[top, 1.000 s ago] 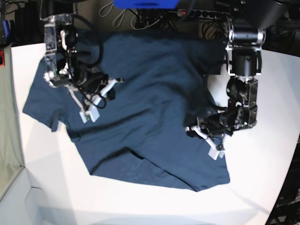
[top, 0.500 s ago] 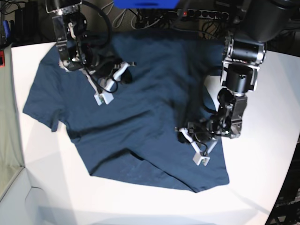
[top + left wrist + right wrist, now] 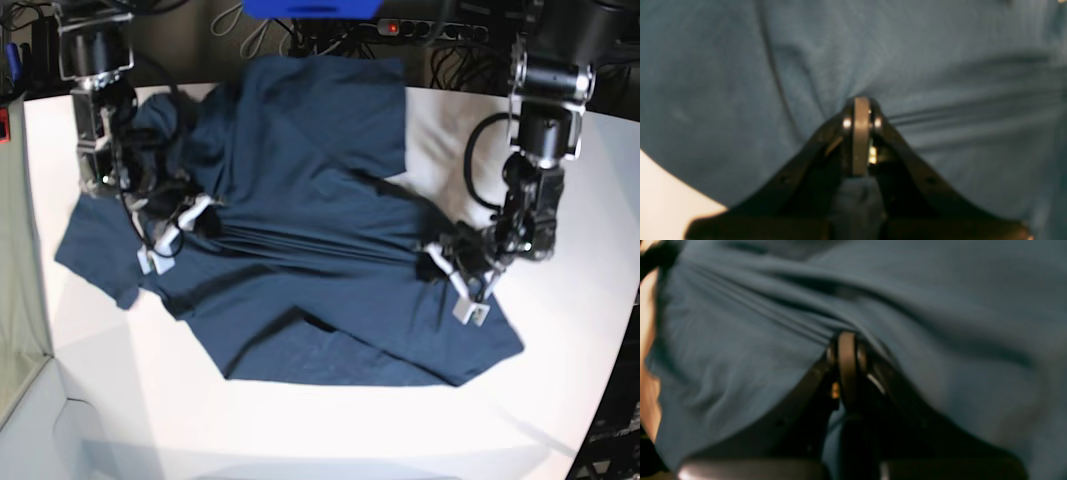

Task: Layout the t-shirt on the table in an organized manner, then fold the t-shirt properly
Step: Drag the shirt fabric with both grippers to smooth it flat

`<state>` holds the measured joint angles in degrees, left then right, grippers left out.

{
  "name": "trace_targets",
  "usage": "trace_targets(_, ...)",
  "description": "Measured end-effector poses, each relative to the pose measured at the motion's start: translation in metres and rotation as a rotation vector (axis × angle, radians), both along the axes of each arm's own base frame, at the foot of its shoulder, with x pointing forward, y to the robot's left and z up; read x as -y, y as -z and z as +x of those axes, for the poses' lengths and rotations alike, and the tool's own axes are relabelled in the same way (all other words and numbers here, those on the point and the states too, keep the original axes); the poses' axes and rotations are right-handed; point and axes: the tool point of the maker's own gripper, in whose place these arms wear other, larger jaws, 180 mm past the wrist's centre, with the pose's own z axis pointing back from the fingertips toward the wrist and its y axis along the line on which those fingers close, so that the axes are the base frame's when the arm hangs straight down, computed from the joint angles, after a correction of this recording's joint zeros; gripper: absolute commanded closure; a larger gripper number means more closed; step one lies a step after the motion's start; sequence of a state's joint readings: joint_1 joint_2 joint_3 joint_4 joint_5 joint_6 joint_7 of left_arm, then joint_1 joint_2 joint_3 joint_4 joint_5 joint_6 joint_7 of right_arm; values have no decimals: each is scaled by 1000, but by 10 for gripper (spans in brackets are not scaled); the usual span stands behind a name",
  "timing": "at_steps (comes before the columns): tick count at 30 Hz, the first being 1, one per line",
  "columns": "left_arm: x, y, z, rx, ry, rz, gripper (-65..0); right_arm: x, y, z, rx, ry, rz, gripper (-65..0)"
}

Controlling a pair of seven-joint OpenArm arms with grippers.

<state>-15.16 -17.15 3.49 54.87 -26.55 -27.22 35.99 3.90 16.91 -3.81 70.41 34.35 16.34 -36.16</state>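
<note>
The left gripper (image 3: 860, 110) has its jaws pressed tight together, and a pinch of the t-shirt (image 3: 940, 66) is caught between them: the navy cloth gathers to a peak right at the tips and long creases run away from that spot. In the base view this left gripper (image 3: 452, 272) sits on the shirt's side nearest the camera-right edge of the table (image 3: 560, 380), its white fingers (image 3: 468, 308) lying low against the fabric. The right gripper (image 3: 847, 343) is likewise clenched on a fold of the t-shirt (image 3: 740, 340), with taut ridges of cloth fanning off from the closed tips toward the left gripper; the picture is blurred, so finer detail of the grip cannot be told. In the base view the right gripper (image 3: 190, 215) is on the opposite side of the t-shirt (image 3: 300, 260), near the sleeve that points to the table's camera-left edge. Between the two pinch points the cloth is drawn into a band of straight wrinkles across the shirt's middle. The far part of the garment is turned over onto itself, reaching the table's back edge, while the lower hem lies flat on the white top, well inside the near curved edge. Dark cables lie beyond the table's back edge.
</note>
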Motion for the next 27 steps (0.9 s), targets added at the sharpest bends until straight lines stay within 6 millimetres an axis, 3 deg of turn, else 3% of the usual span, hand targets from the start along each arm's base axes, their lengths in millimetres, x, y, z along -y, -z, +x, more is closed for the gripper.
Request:
trace_targets(6, 9, -16, -72, -61, 70, 83, -1, 21, -8, 24, -11, 5, -73, 0)
trace_targets(8, -3, -20, -97, -123, 67, 199, -1, 28, -11, 31, -11, 24, -109, 0)
trace_targets(11, -8, -36, -116, -144, 67, 270, -2, 45, -17, 42, -9, 52, -171, 0)
trace_targets(16, 9, -93, -88, 54, 82, 250, -2, 53, -24, 49, 0, 71, -205, 0)
trace_targets(20, 6, -103, -83, 80, 69, 264, -4, 40, -36, 35, 28, 31, -222, 0)
trace_targets(24, 12, -118, -52, 133, 26, 228, -7, 13, -51, 15, 56, -25, -210, 0)
trace_targets(27, 27, -120, -37, 138, 31, 181, -80, -13, -68, 8, 83, -67, -167, 0)
